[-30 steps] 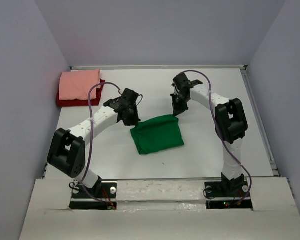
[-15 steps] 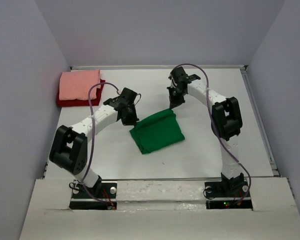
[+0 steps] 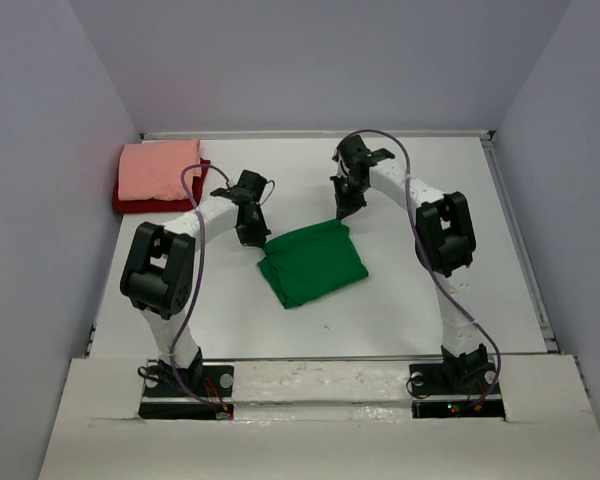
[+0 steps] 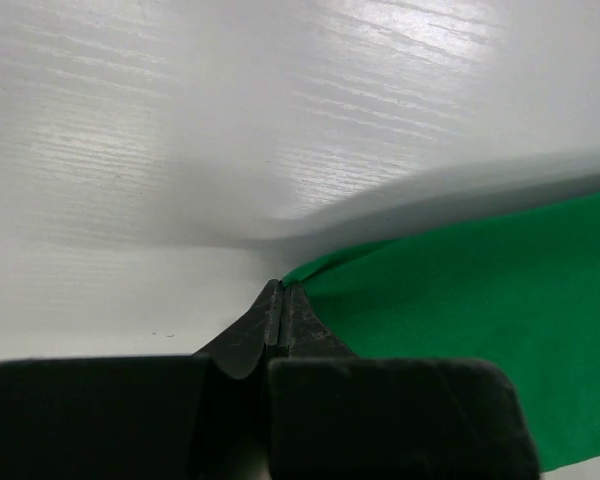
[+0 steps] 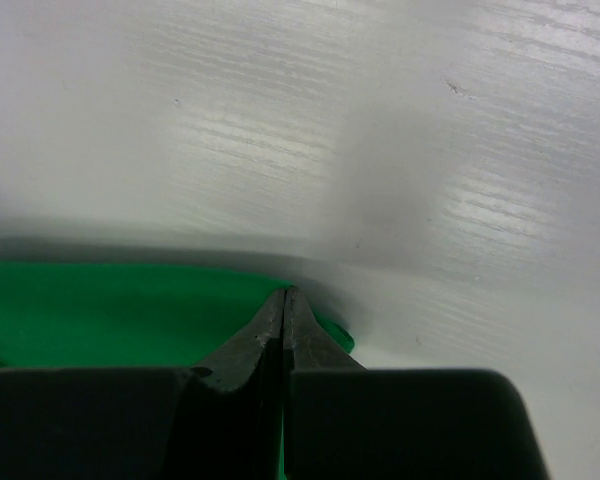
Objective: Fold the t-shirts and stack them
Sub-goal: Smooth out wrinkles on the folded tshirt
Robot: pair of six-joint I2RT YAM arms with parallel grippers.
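Near the middle of the table (image 3: 450, 290), the green t-shirt (image 3: 312, 263) is lying folded into a compact, roughly square bundle, sitting a little askew to the table edges. Each arm is gripping one of its two far corners.

The left gripper (image 3: 254, 234) is reaching in from the left and pinching the far left corner. In the left wrist view its fingertips (image 4: 260, 325) are pressing flat together with no gap showing, and the green cloth is running out from the tips toward the right, its edge standing slightly off the white surface.

The right gripper (image 3: 343, 210) is pinching the far right corner of the same shirt. In the right wrist view its fingertips (image 5: 265, 332) are likewise pressing tight together, with green cloth spreading away to the left and a small fold peeking out just right of the tips.

At the far left corner of the table, well apart from the green shirt, a folded pink t-shirt (image 3: 158, 168) is resting on top of a dark red t-shirt (image 3: 130, 204), whose edge is showing along the near and right sides of the pile.

Thin cables (image 3: 412, 170) are looping along both white arms.
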